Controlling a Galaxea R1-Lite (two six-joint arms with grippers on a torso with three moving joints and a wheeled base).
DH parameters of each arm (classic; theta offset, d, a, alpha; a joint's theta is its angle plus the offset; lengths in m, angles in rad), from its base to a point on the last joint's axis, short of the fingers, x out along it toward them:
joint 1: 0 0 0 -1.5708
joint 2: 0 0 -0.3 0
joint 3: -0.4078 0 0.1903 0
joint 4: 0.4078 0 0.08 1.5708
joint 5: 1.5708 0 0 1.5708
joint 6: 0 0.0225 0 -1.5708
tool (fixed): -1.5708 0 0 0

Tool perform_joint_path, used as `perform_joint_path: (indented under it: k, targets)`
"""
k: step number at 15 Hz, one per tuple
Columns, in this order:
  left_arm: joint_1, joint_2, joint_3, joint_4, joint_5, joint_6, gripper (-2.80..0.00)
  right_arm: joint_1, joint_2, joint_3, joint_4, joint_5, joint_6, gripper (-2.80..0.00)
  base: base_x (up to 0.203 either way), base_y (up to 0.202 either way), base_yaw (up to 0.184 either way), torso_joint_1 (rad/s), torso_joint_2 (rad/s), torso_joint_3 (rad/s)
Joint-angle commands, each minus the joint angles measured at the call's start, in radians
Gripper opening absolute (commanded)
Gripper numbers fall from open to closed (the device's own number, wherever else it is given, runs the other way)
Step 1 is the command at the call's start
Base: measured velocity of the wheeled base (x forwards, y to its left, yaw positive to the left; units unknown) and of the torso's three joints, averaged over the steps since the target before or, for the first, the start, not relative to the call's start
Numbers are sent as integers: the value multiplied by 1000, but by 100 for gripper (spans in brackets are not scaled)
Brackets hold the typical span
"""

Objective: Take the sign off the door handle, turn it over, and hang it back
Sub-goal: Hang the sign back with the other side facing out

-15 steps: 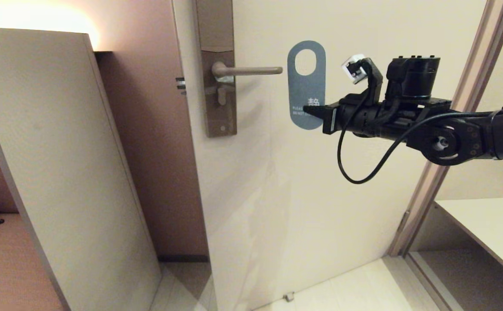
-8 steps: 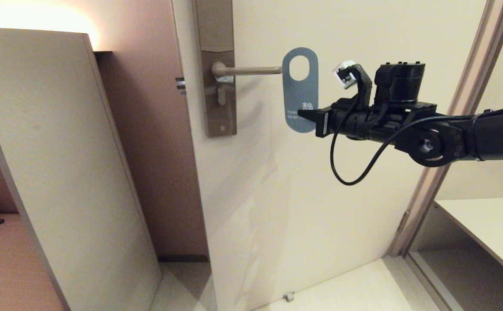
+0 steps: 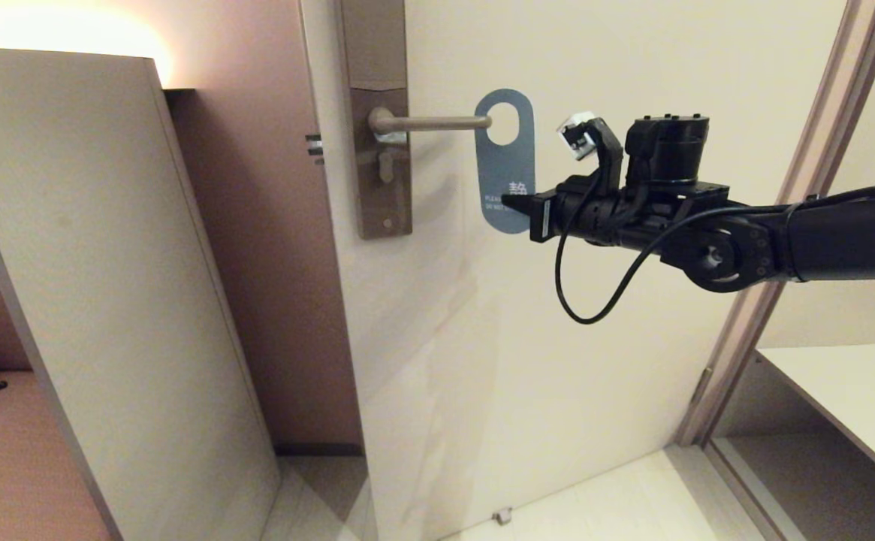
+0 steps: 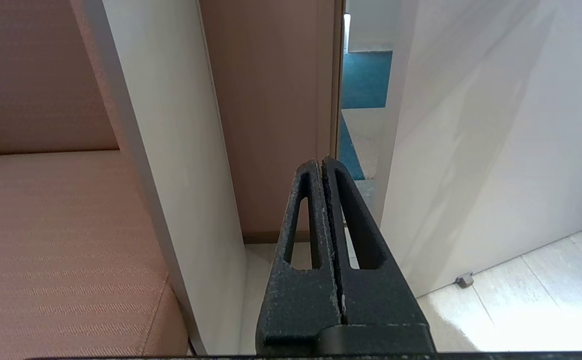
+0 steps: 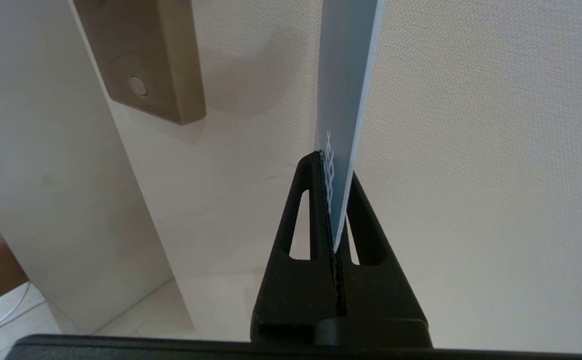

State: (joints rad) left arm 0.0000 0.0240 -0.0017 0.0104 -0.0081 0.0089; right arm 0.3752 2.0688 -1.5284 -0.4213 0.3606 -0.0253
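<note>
While clamped on the card, right gripper (image 3: 516, 204): jaws pinch the sign's lower edge, just right of the door handle.
Sign (image 3: 505, 161): upright, blue face outward, oval hole at the handle tip.
Door handle (image 3: 429, 122): horizontal lever on lock plate (image 3: 381, 165).
Left gripper (image 4: 321, 167): clenched, empty, well below the handle.
</note>
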Motion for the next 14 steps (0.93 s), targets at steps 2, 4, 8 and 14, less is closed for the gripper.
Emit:
perform_joint_path:
  k: [2,4,8,14]
  targets:
    - [0,2,0,0,0,0,-280,16,15,-12,-2,2,-2,-280,0,0,0,0,0,0]
    - [0,1,0,0,0,0,-280,26,16,-12,-4,1,-2,-280,0,0,0,0,0,0]
    - [0,-1,0,0,-1,0,-280,55,16,-12,-4,-13,-2,-280,0,0,0,0,0,0]
    - [2,4,0,0,0,0,-280,91,2,0,-5,-56,-5,-280,0,0,0,0,0,0]
